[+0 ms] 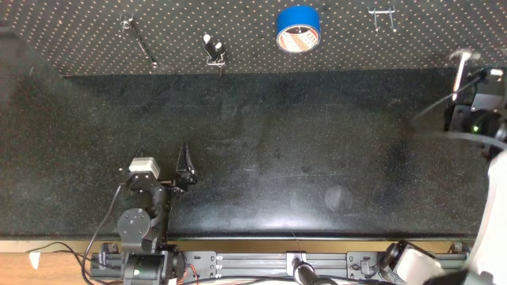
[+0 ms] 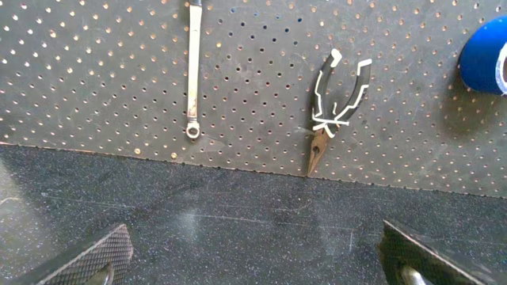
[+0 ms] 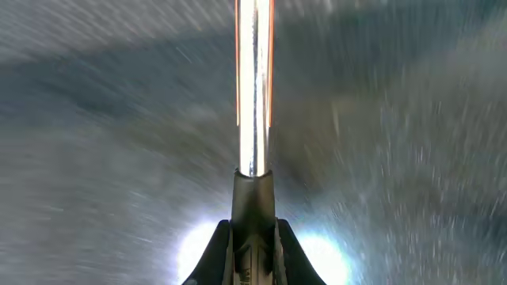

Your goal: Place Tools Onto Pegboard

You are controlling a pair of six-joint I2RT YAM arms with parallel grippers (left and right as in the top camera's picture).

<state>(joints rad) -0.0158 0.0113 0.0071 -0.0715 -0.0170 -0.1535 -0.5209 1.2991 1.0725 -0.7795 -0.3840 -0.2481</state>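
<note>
Chrome-shafted tool point(image 3: 253, 79) is pinched in the right gripper point(image 3: 253, 188) at the far right, near the pegboard's point(image 1: 79, 32) lower edge. On the board hang a wrench point(image 1: 141, 41), pliers point(image 1: 214, 49) and a blue tape roll point(image 1: 298, 28) (its inner label is too small to read). A black speckled mat point(image 1: 317, 158) stretches between the arms. The left gripper point(image 2: 253, 265) is raised at left, its fingers spread wide.

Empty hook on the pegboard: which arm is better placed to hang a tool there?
Right: the right gripper holds a metal tool near the hook; the left gripper is open, empty.
</note>
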